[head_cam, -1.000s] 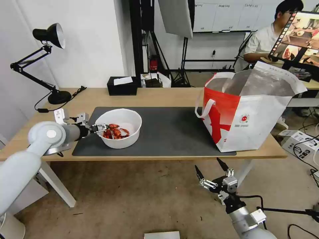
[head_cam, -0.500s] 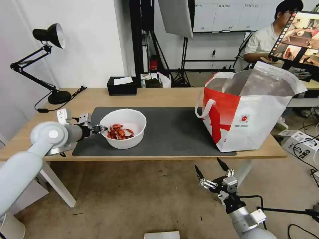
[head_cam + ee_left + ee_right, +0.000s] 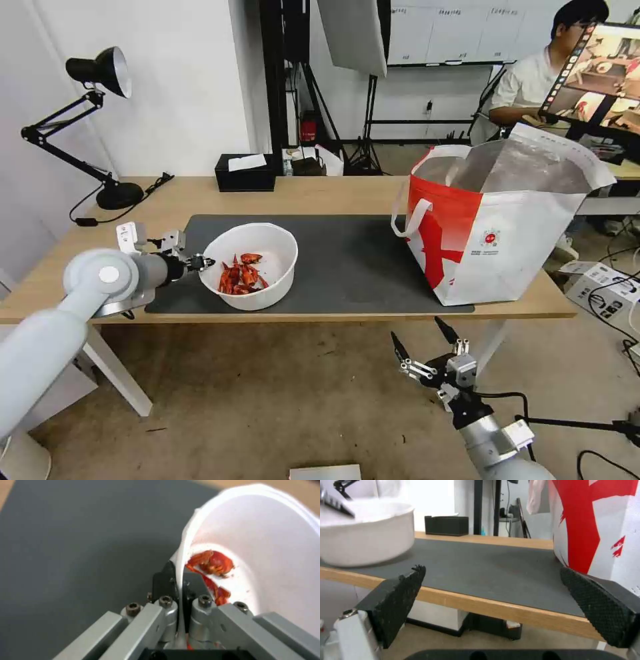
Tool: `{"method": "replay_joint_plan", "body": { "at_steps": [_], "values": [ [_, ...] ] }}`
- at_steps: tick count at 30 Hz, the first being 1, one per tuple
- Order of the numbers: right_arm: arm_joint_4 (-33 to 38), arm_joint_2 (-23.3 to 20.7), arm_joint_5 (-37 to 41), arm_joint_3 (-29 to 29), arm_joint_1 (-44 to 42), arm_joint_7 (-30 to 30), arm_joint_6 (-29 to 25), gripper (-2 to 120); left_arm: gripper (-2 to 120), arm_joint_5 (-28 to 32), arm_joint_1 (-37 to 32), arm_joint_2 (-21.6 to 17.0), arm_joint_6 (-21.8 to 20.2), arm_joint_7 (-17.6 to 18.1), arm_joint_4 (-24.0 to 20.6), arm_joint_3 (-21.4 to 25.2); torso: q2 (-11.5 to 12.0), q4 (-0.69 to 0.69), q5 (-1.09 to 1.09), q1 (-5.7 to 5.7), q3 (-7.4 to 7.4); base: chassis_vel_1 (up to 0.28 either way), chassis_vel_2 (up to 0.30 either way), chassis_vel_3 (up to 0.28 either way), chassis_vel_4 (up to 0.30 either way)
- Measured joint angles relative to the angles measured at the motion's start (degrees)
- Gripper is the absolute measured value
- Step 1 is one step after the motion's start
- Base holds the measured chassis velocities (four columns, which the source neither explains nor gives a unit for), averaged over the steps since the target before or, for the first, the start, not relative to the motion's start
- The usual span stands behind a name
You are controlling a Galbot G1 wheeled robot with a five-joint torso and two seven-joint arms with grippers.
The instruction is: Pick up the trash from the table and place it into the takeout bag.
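Note:
A white round bowl (image 3: 257,279) of red shellfish shells (image 3: 241,273) sits on the dark grey mat (image 3: 347,260) of the table (image 3: 313,190), tipped slightly toward me. My left gripper (image 3: 202,263) is shut on the bowl's left rim; the wrist view shows the rim (image 3: 182,562) pinched between its pads, shells (image 3: 210,563) inside. The red-and-white takeout bag (image 3: 497,233) stands open at the mat's right end, foil lining showing. My right gripper (image 3: 423,345) hangs open below the table's front edge; from its wrist I see the bowl (image 3: 363,542) and bag (image 3: 596,525).
A black tissue box (image 3: 245,172) stands at the table's back edge, a black desk lamp (image 3: 100,127) at the back left. The mat between bowl and bag is bare. A person sits behind the bag with a screen.
My left gripper has dragged the bowl to the right along the mat; the bowl now tips toward me and the shells have slid to its near side. The right arm has not moved.

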State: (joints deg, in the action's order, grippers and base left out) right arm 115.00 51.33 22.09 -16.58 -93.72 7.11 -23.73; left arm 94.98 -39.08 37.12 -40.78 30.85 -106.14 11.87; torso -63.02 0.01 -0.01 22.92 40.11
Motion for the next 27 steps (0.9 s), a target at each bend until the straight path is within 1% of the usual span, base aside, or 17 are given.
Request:
{"method": "replay_joint_plan", "body": {
  "at_steps": [1,4,5,6,9,10,11,13,14,17,19,21,22,23,25,26,27],
  "values": [
    [0.00,0.00,0.00,0.00,0.00,0.00,0.00,100,0,0.00,0.00,0.00,0.00,0.00,0.00,0.00,0.00,0.00,0.00,0.00,0.00,0.000,0.000,0.000,0.000],
    [0.00,0.00,0.00,0.00,0.00,0.00,0.00,100,0,1.71,4.67,-0.53,1.31,0.84,-3.18,-2.14,0.00,-0.01,0.01,0.00,0.00,0.000,0.000,0.000,0.000],
    [0.00,0.00,0.00,0.00,0.00,0.00,0.00,100,0,2.49,7.93,-0.53,1.94,1.23,-4.30,-3.95,0.00,-0.01,0.01,0.00,0.00,0.000,0.000,0.000,0.000],
    [0.00,0.00,0.00,0.00,0.00,0.00,0.00,100,0,2.49,7.93,-0.53,1.94,1.23,-4.30,-3.95,0.00,-0.01,0.01,0.00,0.00,0.000,0.000,0.000,0.000],
    [0.00,0.00,0.00,0.00,0.00,0.00,0.00,100,0,4.22,17.44,0.53,3.55,2.92,-5.11,-9.99,0.00,-0.01,0.02,0.00,0.00,0.000,0.000,0.000,0.000],
    [0.00,0.00,0.00,0.00,0.00,0.00,0.00,100,0,4.22,17.44,0.53,3.55,2.92,-5.11,-9.99,0.00,-0.01,0.02,0.00,0.00,0.000,0.000,0.000,0.000],
    [0.00,0.00,0.00,0.00,0.00,0.00,0.00,100,0,4.80,20.26,1.23,3.98,3.66,-4.83,-12.02,0.00,-0.01,0.01,0.00,0.00,0.000,0.000,0.000,0.000],
    [0.00,0.00,0.01,0.00,0.00,0.00,0.00,100,0,6.14,25.70,3.42,4.42,4.91,-3.33,-16.13,0.00,-0.01,0.03,0.00,0.00,0.000,0.000,0.000,0.000],
    [0.00,0.00,0.01,0.00,0.00,0.00,0.00,100,0,6.14,25.70,3.42,4.42,4.91,-3.33,-16.13,0.00,-0.01,0.03,0.00,0.00,0.000,0.000,0.000,0.000],
    [0.00,0.00,0.00,0.00,0.00,0.00,0.00,100,0,7.17,33.27,7.24,4.74,6.05,-0.06,-21.72,0.00,-0.01,0.01,0.00,0.01,0.000,0.000,0.000,0.000],
    [0.00,0.00,0.01,0.00,0.00,0.00,0.00,100,0,7.36,34.79,8.16,4.83,6.18,0.61,-22.73,0.00,-0.01,0.02,0.01,0.01,0.000,0.000,0.000,0.000],
    [0.00,0.00,0.00,0.00,0.00,0.00,0.00,100,0,7.91,40.92,12.25,5.19,6.90,3.98,-26.40,0.00,-0.02,0.02,0.01,0.00,0.000,0.000,0.000,0.000],
    [0.00,0.00,0.00,0.00,0.00,0.00,0.00,100,0,7.91,40.92,12.25,5.19,6.90,3.98,-26.40,0.00,-0.02,0.02,0.01,0.00,0.000,0.000,0.000,0.000],
    [0.00,0.00,0.00,0.00,0.00,0.00,0.00,100,0,8.05,42.72,13.55,5.36,7.01,5.10,-27.48,0.00,-0.03,0.03,0.01,0.01,0.000,0.000,0.000,0.000],
    [0.00,0.00,0.00,0.00,0.00,0.00,0.00,100,0,8.24,47.64,19.28,5.51,7.34,9.76,-30.03,0.00,-0.02,0.03,0.01,0.01,0.000,0.000,0.000,0.000],
    [0.00,0.00,0.00,0.00,0.00,0.00,0.00,100,0,8.24,47.64,19.28,5.51,7.34,9.76,-30.03,0.00,-0.02,0.03,0.01,0.01,0.000,0.000,0.000,0.000],
    [0.01,0.00,0.00,0.00,0.00,0.00,0.00,100,0,8.22,48.99,21.67,5.52,7.43,11.54,-30.75,0.00,-0.01,0.02,0.01,0.01,0.000,0.000,0.000,0.000]
  ]
}}
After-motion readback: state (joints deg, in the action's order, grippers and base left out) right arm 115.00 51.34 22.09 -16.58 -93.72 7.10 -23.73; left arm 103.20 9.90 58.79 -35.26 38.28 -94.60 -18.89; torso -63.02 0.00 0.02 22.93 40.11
